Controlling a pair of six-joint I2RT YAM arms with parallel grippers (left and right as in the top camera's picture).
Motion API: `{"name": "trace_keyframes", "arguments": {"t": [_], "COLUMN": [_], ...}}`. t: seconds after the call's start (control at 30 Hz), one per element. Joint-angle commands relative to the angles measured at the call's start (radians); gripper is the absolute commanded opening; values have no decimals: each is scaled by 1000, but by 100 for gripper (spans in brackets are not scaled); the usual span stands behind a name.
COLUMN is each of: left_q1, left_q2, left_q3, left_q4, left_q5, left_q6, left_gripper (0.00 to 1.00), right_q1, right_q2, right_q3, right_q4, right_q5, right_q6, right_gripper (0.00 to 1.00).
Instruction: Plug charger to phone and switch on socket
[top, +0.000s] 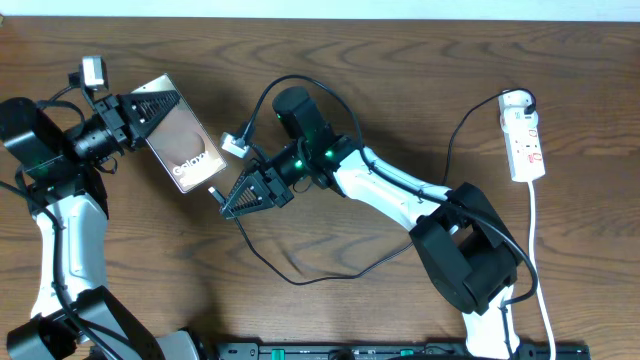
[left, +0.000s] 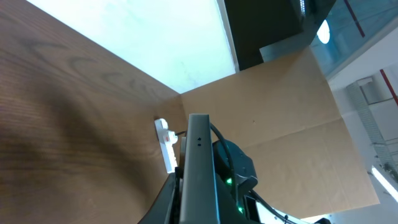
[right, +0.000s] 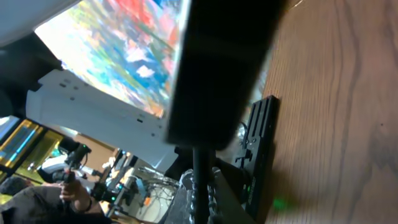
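My left gripper (top: 150, 112) is shut on the upper end of the phone (top: 185, 145) and holds it tilted above the table's left side, screen up with "Galaxy" showing. In the left wrist view the phone's grey edge (left: 198, 155) rises between the jaws (left: 196, 211). My right gripper (top: 225, 203) is shut on the charger's plug tip (top: 214, 192), right at the phone's lower end. In the right wrist view the black cable (right: 199, 168) runs up from my right gripper (right: 202, 199) into a dark blurred block. The socket (top: 522, 135) lies at the far right, and it also shows small as the socket (left: 165, 144).
The charger's black cable loops loosely over the table (top: 300, 280) and up to the socket. The socket's white cord (top: 535, 250) runs down toward the front edge. A black rail (top: 400, 350) lines the front. A cardboard wall (left: 280, 112) stands at the table's right end.
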Motion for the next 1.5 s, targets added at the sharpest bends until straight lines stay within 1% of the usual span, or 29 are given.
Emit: {"name": "trace_keyframes", "arguments": {"t": [0.0,0.27,0.5,1.27,1.47], "left_q1": [0,0,0,0,0], "left_q2": [-2,-2,-2,-2,-2], "left_q3": [4,4,4,4,4], "left_q4": [9,9,9,8,9], "left_q5": [16,24,24,53,23], "left_q6": [-13,-13,-13,-13,-14], "left_gripper": [8,7,7,7,8], "right_q1": [2,2,2,2,2], "right_q2": [-1,-1,-1,-1,-1], "right_q3": [7,7,7,7,7], "right_q4": [17,55,123,141,142], "right_q5": [-32,-32,-22,3,2], "right_q6": [19,43,100,112,112], "right_gripper": [1,1,1,1,1]}}
